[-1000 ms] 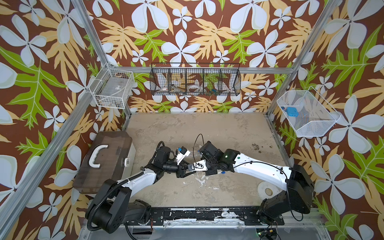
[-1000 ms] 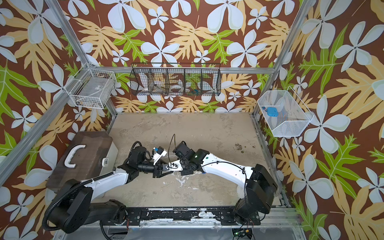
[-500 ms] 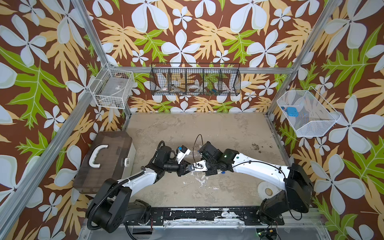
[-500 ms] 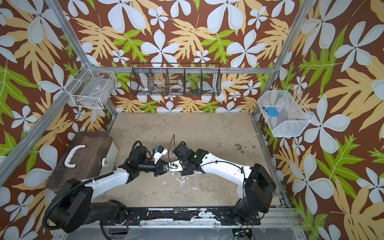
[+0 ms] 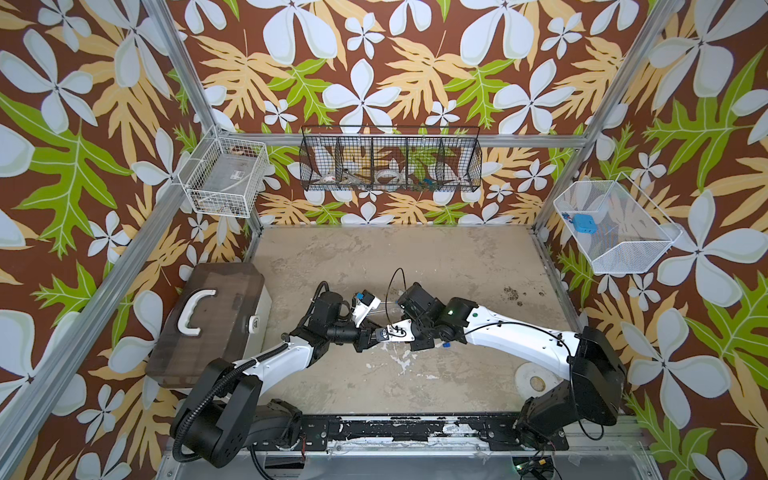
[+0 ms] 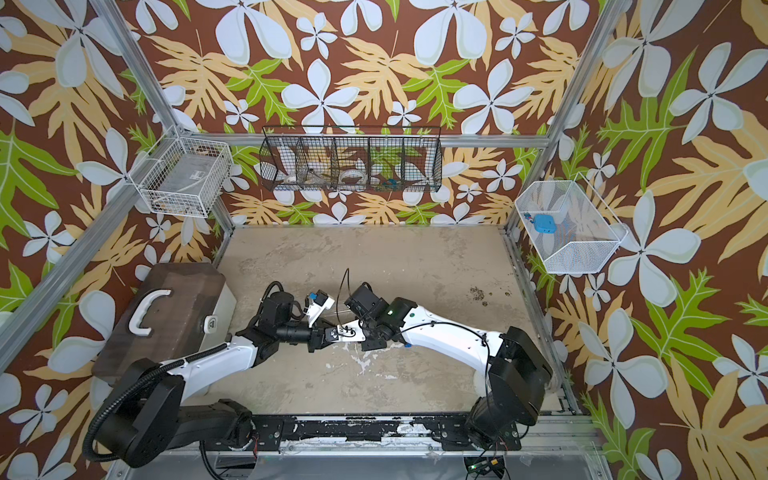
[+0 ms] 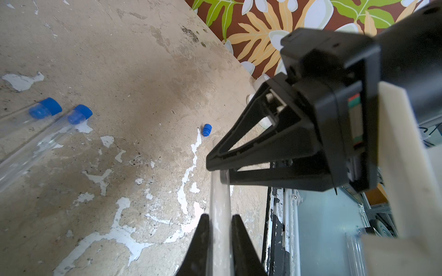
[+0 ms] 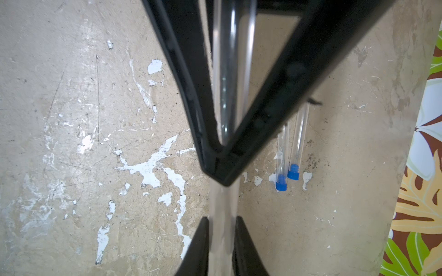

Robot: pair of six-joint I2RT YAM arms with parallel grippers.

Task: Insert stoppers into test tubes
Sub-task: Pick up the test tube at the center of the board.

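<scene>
The thin clear test tube (image 7: 218,191), with no stopper in the end that shows, spans both grippers, seemingly lifted off the scuffed beige table (image 7: 119,59). The left gripper (image 7: 220,217) clamps one end and the right gripper (image 8: 222,218) the other. A tiny bright-blue stopper (image 7: 207,129) lies loose nearby, and two blue-capped clear tubes (image 8: 281,155) rest side by side.

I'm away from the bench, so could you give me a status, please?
Shut on one tube: left gripper, right gripper. Loose stopper on table. Two capped tubes aside.
</scene>
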